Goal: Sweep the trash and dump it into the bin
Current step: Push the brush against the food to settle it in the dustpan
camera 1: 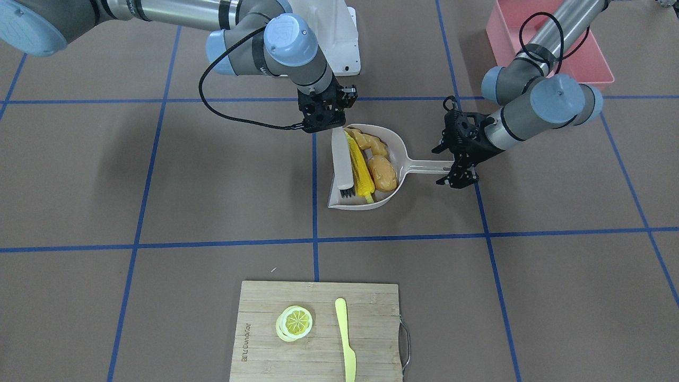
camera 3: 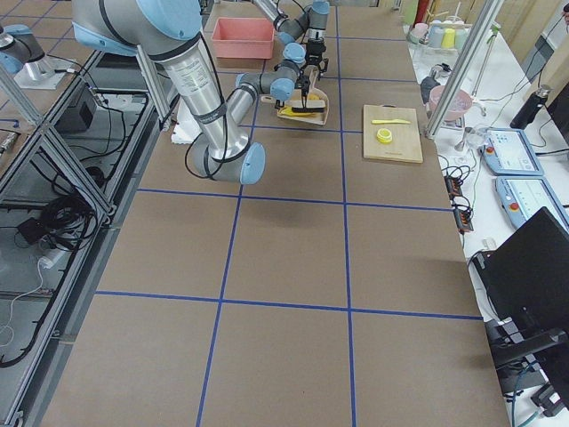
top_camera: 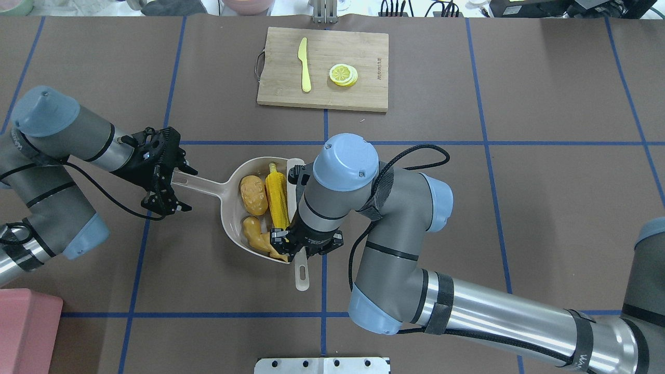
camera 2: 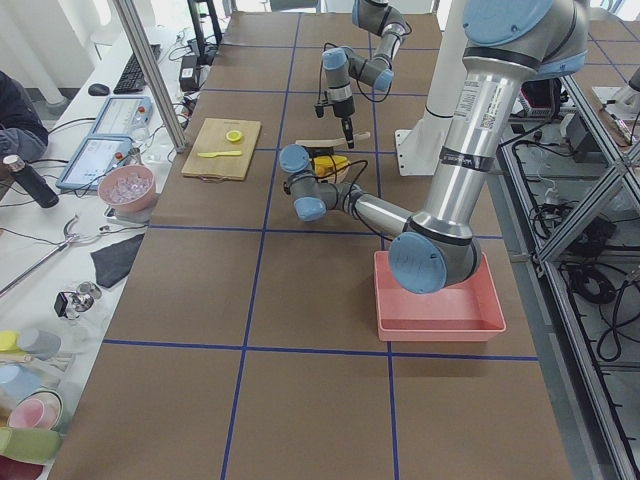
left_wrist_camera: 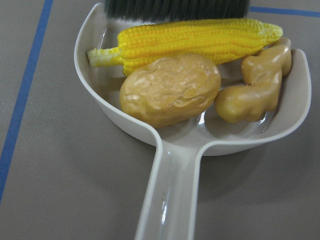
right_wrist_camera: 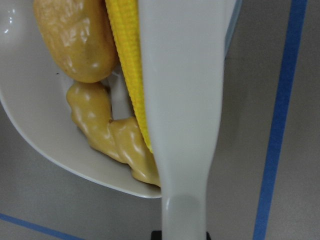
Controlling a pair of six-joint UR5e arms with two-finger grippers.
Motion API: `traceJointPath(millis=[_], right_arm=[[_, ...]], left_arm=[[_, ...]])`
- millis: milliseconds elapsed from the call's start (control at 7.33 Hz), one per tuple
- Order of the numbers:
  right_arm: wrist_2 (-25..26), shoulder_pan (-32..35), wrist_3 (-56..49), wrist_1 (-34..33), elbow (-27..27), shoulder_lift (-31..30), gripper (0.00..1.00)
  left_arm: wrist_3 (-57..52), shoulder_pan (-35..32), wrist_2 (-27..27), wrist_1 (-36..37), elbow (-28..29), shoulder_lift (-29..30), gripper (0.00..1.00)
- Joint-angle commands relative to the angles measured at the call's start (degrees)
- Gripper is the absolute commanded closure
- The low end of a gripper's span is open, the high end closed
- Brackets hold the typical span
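A beige dustpan (camera 1: pixel 395 139) lies at the table's middle and holds the trash: a yellow corn cob (camera 1: pixel 358 167), a brown potato (camera 1: pixel 383 173) and a tan ginger root (camera 1: pixel 368 142). My right gripper (top_camera: pixel 300 249) is shut on the handle of a white brush (camera 1: pixel 342 159), whose dark bristles rest in the pan against the corn (left_wrist_camera: pixel 195 37). My left gripper (top_camera: pixel 184 189) stands open, its fingers on either side of the end of the dustpan's handle (top_camera: pixel 200 182). The pink bin (top_camera: pixel 26 332) sits near the robot's base on the left side, behind the left arm.
A wooden cutting board (camera 1: pixel 318 329) at the far side of the table carries a lemon slice (camera 1: pixel 294 322) and a yellow knife (camera 1: pixel 345 339). Blue tape lines grid the brown table. A person's sleeve and desk clutter show beyond the table's far edge in the side view.
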State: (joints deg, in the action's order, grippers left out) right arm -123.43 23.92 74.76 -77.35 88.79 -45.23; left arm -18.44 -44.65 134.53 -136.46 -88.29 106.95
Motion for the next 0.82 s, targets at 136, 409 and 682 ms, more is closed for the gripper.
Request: traceJointPath(millis=[136,409,682], right_arm=[[-0.05,-0.37,-0.05,-0.43,-1.07,0.32,1.00],[-0.23,-0.37,-0.05,-2.18,-1.07,0.49,1.00],[-0.58,-0.37,-0.05,-3.50,-0.99,0.49,1.00]], left_arm=[[0.07,0.00,0.04,-0.56,-0.13,-0.08,0.16],[-0.02,0.00,0.04,-0.65,-0.13,-0.08,0.20],[-0.02,0.09,0.04,-0.74,-0.13,-0.08,0.24]])
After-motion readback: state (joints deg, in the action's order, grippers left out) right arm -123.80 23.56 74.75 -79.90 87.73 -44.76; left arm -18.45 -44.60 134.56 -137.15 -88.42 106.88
